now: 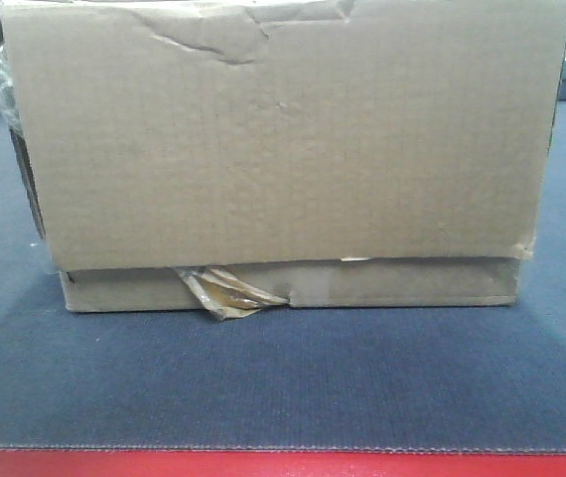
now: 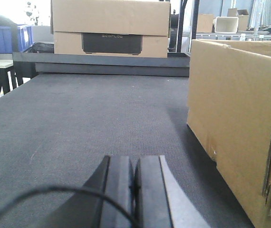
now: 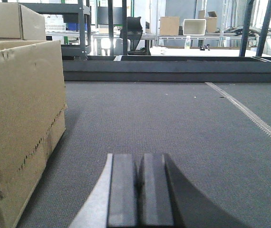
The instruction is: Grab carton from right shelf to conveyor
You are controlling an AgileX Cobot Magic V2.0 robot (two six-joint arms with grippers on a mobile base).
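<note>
The carton [image 1: 283, 149], a wide brown cardboard box with a creased top and a wad of glossy tape [image 1: 228, 291] at its lower strip, rests on the dark grey conveyor [image 1: 283, 378]. My left gripper [image 2: 134, 159] is shut and empty, low over the belt [image 2: 92, 118], with the carton [image 2: 235, 128] apart to its right. My right gripper [image 3: 140, 156] is also shut and empty, and the carton [image 3: 21, 123] stands apart to its left. The right shelf is out of view.
A red strip [image 1: 283, 465] runs along the belt's near edge. At the belt's far end stands another cardboard box [image 2: 111, 28] on a dark rail. Blue bins [image 2: 2, 39] sit at far left. A pale seam [image 3: 249, 114] crosses the belt at right.
</note>
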